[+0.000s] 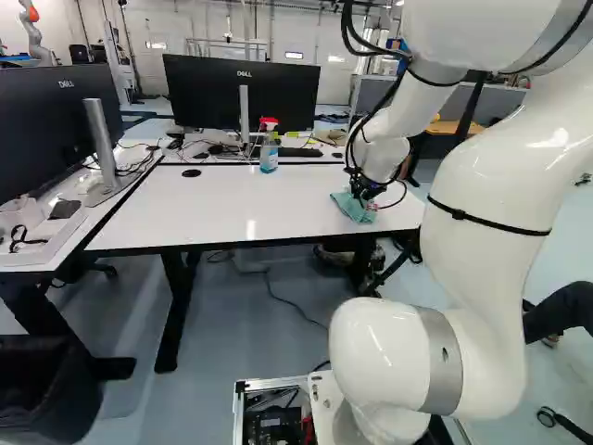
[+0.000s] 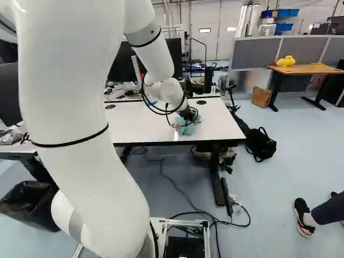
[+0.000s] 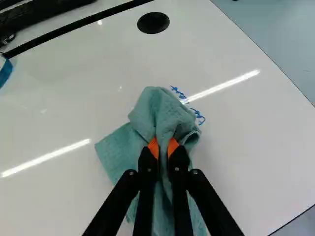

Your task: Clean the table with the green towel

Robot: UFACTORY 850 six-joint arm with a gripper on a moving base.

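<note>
Two fingers of our gripper point(image 3: 163, 147) clamp the green towel point(image 3: 153, 110), which lies bunched on the white table point(image 3: 74, 110). Blue marks point(image 3: 198, 116) show just beside it; we judge the grasp done, wiping these marks left to finish.

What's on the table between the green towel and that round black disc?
Just bare white tabletop between the towel and the disc, as the wrist view shows. Some blue scribbles sit right beside the towel, off to one side.
</note>
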